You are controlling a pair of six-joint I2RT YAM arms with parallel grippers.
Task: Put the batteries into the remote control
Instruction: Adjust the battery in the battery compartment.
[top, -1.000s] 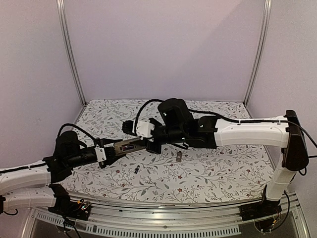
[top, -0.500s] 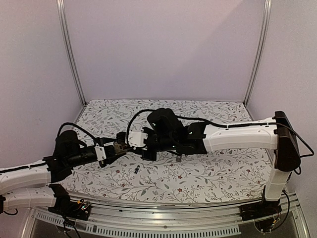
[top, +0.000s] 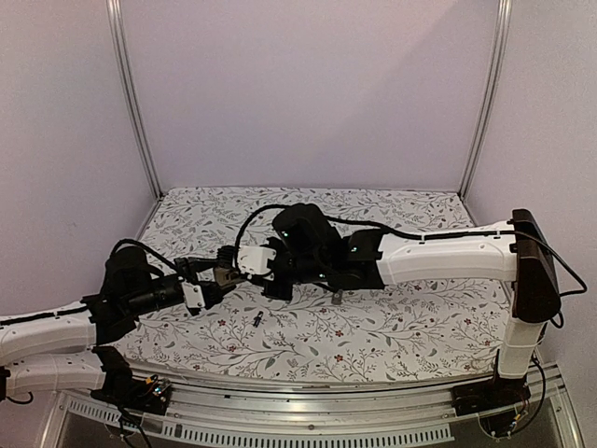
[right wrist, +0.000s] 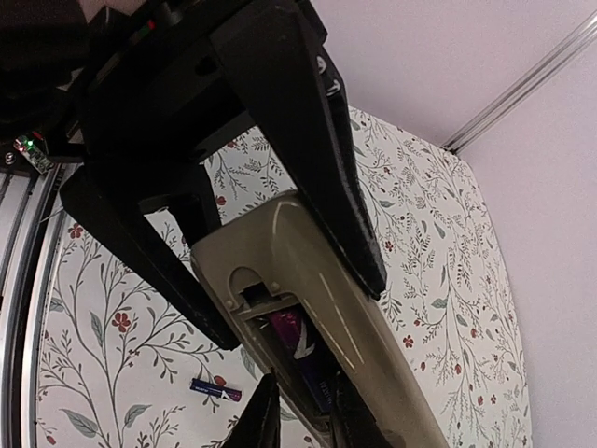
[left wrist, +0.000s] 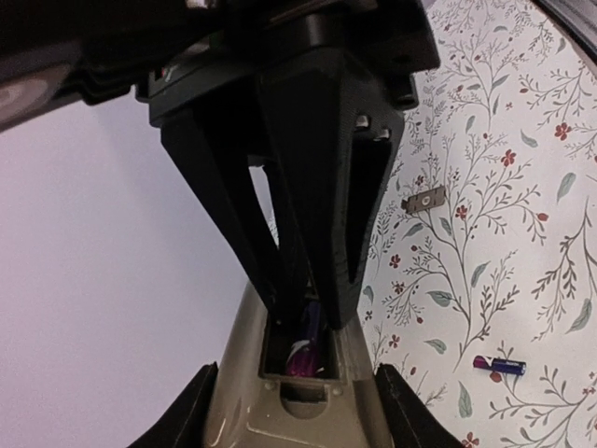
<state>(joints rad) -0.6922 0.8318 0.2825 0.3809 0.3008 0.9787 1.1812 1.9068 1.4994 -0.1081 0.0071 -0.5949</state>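
My left gripper (left wrist: 298, 375) is shut on the sides of the remote control (left wrist: 308, 420), holding it above the table with its greyish back and open battery recess showing. One purple battery (left wrist: 303, 357) lies partly inside the recess. My right gripper (left wrist: 306, 313) reaches in from the far end, its narrowed fingers either side of that battery. In the right wrist view the battery (right wrist: 291, 331) sits in the remote (right wrist: 298, 243) between my right gripper's (right wrist: 308, 401) fingers. From above, both grippers meet at the remote (top: 224, 276). A second battery (top: 256, 320) lies loose on the cloth.
The table is covered by a floral cloth (top: 392, 327). A small grey flat piece (top: 338, 297) lies on it below the right forearm, also in the left wrist view (left wrist: 424, 200). The loose battery (right wrist: 216, 390) lies below the held remote.
The right arm has lowered slightly at the remote and its fingers have narrowed around the battery in the recess. The left gripper has kept its grip and shifted slightly.
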